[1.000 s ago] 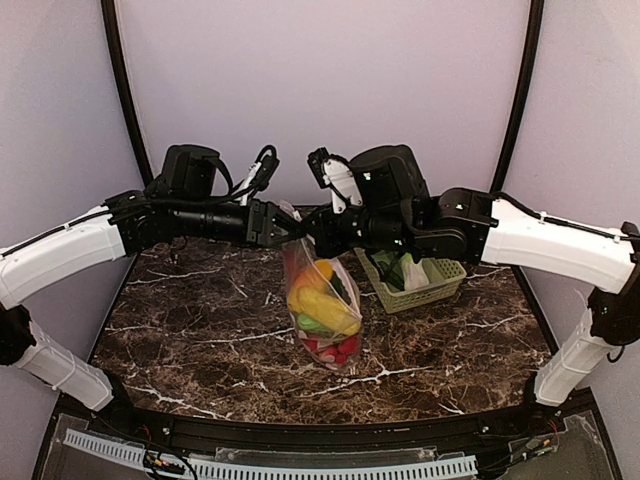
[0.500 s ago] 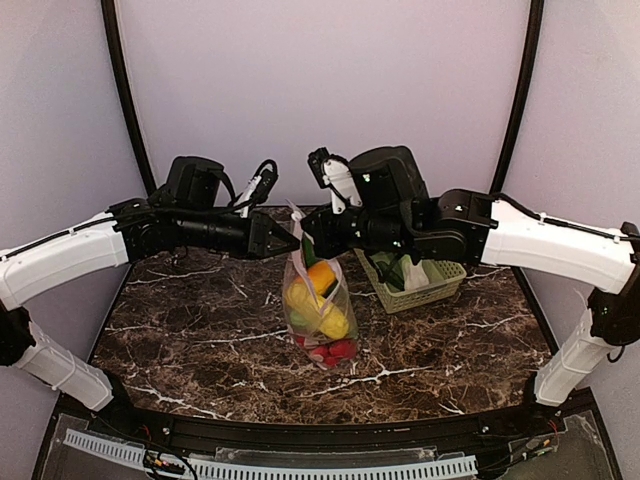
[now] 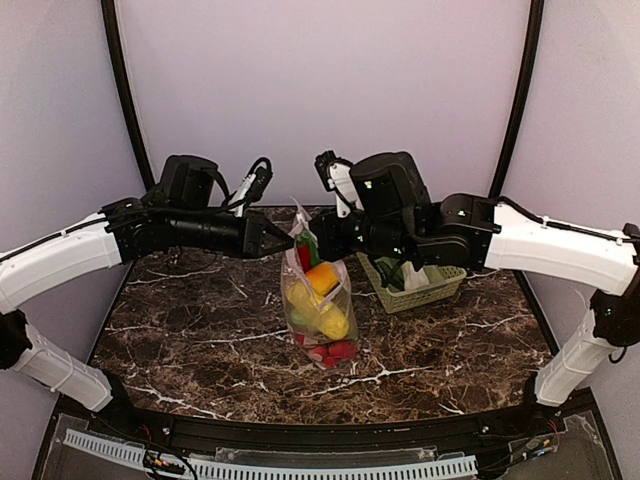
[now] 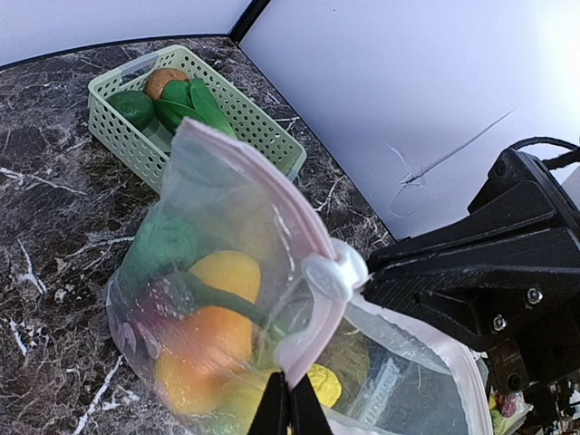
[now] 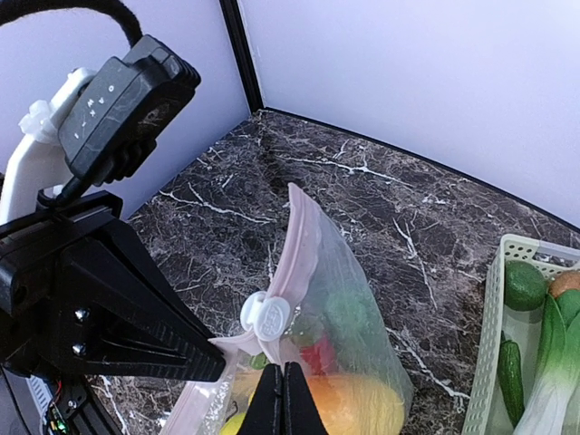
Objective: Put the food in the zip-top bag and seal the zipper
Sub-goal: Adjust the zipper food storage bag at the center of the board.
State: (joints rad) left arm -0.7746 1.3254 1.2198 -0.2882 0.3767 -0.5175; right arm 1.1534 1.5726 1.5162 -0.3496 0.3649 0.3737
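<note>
The clear zip-top bag point(image 3: 320, 295) hangs upright over the marble table, holding yellow, orange, red and green food point(image 3: 322, 300). My left gripper point(image 3: 285, 240) is shut on the bag's top edge from the left. From the right, my right gripper point(image 3: 317, 243) is shut on the same edge. In the left wrist view the fingertips point(image 4: 290, 403) pinch the pink zipper point(image 4: 272, 186) just below its white slider point(image 4: 333, 272). In the right wrist view the right gripper point(image 5: 283, 399) pinches the bag under the slider point(image 5: 265, 314), and the zipper point(image 5: 294, 263) rises past it.
A pale green lattice basket point(image 3: 425, 290) stands to the right of the bag, with green pieces, bok choy and a brownish piece inside point(image 4: 181, 91). Its rim point(image 5: 485, 353) shows in the right wrist view. The two arms meet above the table's far middle.
My left gripper has shut on the bag's top edge. The bag has swung from a slant to hanging more upright, slightly to the left. The right gripper stays shut.
</note>
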